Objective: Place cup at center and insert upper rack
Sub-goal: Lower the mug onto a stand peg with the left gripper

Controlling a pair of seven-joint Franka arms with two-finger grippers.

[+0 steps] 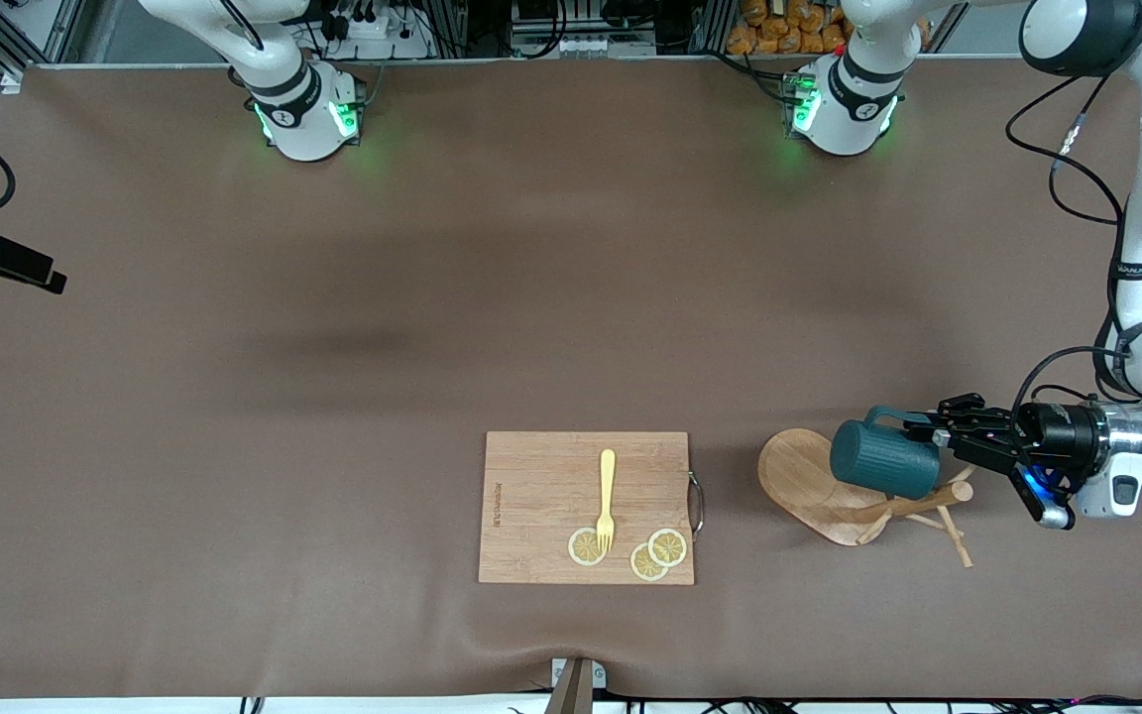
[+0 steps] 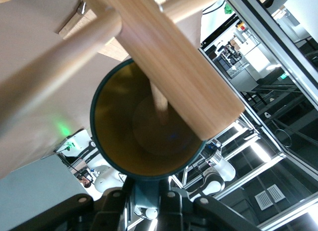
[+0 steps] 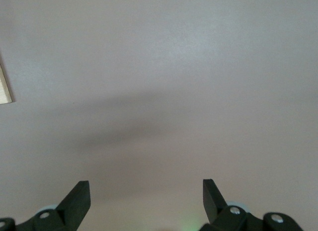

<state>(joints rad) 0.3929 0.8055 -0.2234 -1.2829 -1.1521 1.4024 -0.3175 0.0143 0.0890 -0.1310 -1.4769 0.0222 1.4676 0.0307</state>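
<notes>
The dark teal cup (image 1: 883,461) is held on its side in the air at the upper rack (image 1: 801,474), whose oval base rests on the table toward the left arm's end. My left gripper (image 1: 920,429) is shut on the cup's handle. In the left wrist view the cup's yellowish inside (image 2: 141,141) faces the camera, and the rack's post (image 2: 171,59) crosses in front of its mouth. There the left gripper (image 2: 149,203) clamps the handle from both sides. My right gripper (image 3: 146,193) hangs open over bare table with nothing between its fingers; the front view shows it at the left edge.
A rectangular wooden cutting board (image 1: 541,476) lies near the table's front edge, beside the rack toward the right arm's end. On it are a yellow fork (image 1: 607,496) and lemon slices (image 1: 658,553). A metal handle (image 1: 698,504) sticks out of the board's side facing the rack.
</notes>
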